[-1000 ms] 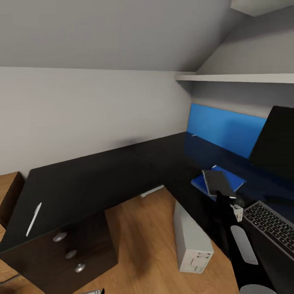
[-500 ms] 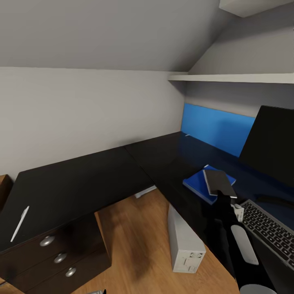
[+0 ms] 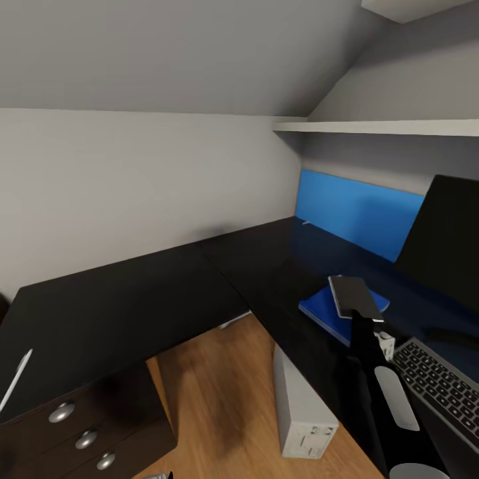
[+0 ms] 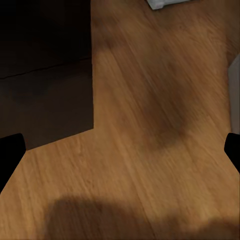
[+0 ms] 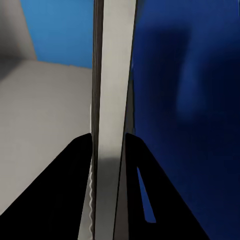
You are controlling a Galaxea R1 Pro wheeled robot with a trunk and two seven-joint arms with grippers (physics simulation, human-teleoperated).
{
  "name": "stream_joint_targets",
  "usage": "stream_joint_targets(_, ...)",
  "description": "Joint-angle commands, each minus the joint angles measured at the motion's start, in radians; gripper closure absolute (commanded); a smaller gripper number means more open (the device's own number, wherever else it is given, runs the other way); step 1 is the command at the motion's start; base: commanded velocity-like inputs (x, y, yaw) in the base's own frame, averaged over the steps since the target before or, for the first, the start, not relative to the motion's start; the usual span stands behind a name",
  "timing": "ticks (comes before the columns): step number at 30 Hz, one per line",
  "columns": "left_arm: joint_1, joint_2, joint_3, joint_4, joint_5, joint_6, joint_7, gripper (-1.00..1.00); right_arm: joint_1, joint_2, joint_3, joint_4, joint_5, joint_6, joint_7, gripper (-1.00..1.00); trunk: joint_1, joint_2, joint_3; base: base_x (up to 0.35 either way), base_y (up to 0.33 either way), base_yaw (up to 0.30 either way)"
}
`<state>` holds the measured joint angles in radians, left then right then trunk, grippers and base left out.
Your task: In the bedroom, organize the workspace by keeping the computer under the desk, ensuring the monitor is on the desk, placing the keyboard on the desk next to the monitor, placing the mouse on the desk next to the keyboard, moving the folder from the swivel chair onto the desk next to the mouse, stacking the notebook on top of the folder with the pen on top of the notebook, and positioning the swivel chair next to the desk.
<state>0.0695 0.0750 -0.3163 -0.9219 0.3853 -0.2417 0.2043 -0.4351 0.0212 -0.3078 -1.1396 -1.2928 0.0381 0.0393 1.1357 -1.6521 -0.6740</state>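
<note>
Notebook (image 3: 356, 297) sits clamped between the right gripper (image 3: 366, 318) fingers, hovering over the folder (image 3: 326, 309) on the desk (image 3: 166, 293), monitor (image 3: 447, 243) at 2 o'clock, keyboard (image 3: 442, 386) at 4; left gripper (image 4: 120, 150) fingers spread wide above floor (image 4: 150, 150); pen (image 3: 14, 382) lies far left

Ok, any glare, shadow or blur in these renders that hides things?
Head view: the glossy desk mirrors the blue back panel, muddying the folder's edges. Left wrist view: soft dark shadows on the floor, slightly blurred. Right wrist view: the notebook, edge-on and close, looks soft.
</note>
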Motion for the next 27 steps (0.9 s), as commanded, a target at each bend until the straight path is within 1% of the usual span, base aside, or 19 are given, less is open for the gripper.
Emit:
stream_joint_targets(1, 0.000, 0.002, -0.006, -0.001, 0.008, -0.004, 0.007, -1.00, -0.001, 0.001, -0.003, 0.000, -0.011, 0.004, 0.005, 1.00, 0.000, 0.000, -0.001, 0.113, -0.001, 0.000)
stream_joint_targets(11, 0.000, 0.002, -0.005, 0.000, 0.009, -0.004, 0.007, -1.00, -0.001, 0.003, -0.004, 0.001, -0.011, 0.004, 0.007, 1.00, 0.000, 0.000, -0.001, 0.029, 0.000, 0.000)
stream_joint_targets(16, 0.000, 0.002, -0.005, 0.013, 0.009, -0.005, 0.007, -1.00, -0.001, 0.003, -0.002, 0.002, -0.011, 0.003, 0.003, 1.00, 0.000, 0.000, -0.001, 0.143, 0.000, 0.000)
stream_joint_targets(26, 0.000, 0.002, -0.006, 0.015, 0.009, -0.005, 0.007, -1.00, -0.001, 0.002, -0.003, 0.003, -0.008, 0.002, -0.001, 1.00, 0.000, 0.000, -0.001, 0.017, 0.000, 0.000)
stream_joint_targets(27, 0.000, 0.002, -0.006, 0.015, 0.008, -0.005, 0.007, -1.00, -0.001, 0.002, -0.003, 0.003, -0.008, 0.002, -0.006, -1.00, 0.000, 0.000, -0.001, 0.003, 0.000, 0.000)
